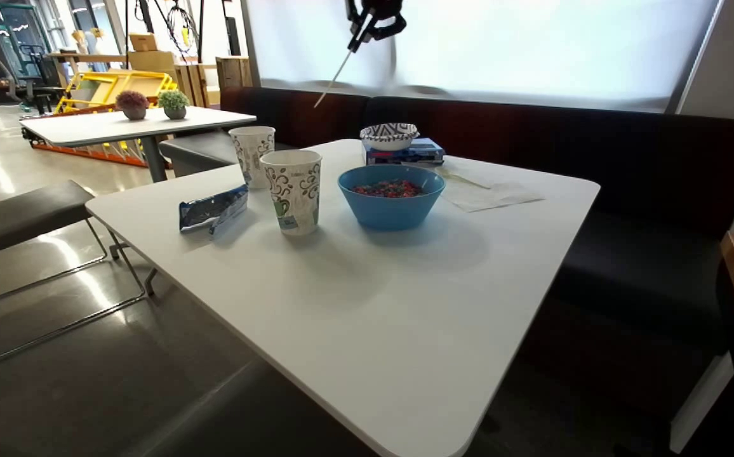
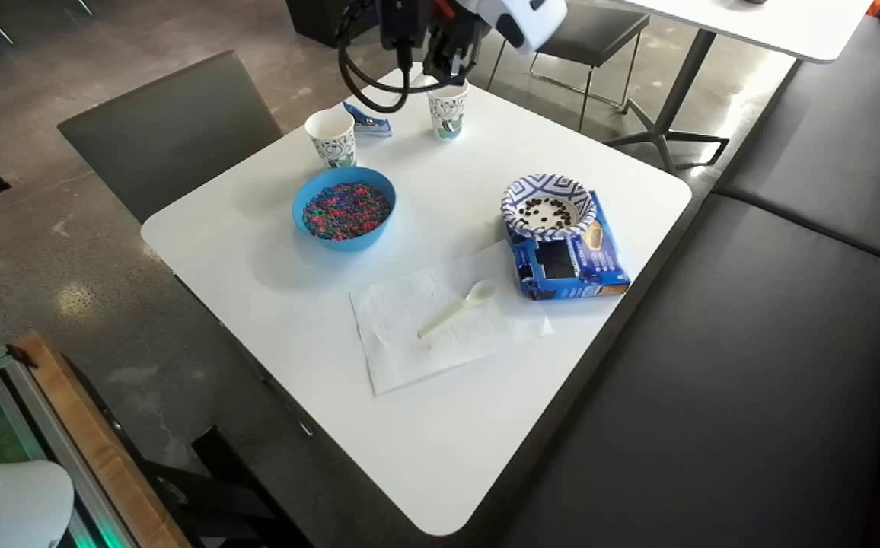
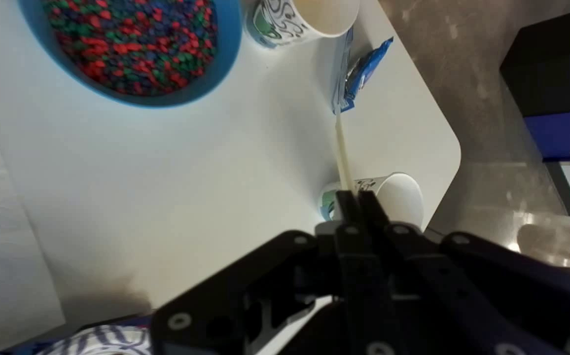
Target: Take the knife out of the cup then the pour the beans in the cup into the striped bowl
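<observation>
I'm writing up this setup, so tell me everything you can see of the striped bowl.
The striped bowl is small, round and shallow, apparently paper, white with a dark blue geometric striped band inside and a wavy rim. It sits upright on the flat blue box. Small dark brown pieces lie scattered over its white bottom. The wrist view catches only part of it.

In an exterior view, a cup [image 2: 447,116] stands near the far corner of the table [image 2: 440,449] and another cup [image 2: 332,138] by the far left edge, the large bowl [image 2: 350,243] just before it and a packet [image 2: 370,124] between the cups. Close to the right corner lies a box [image 2: 573,260] with the striped bowl [image 2: 549,183] on it; left of and before the box lies a napkin [image 2: 396,342] bearing a spoon [image 2: 476,294]. The knife [image 3: 342,155] is in the gripper [image 3: 356,198], above the table.
</observation>
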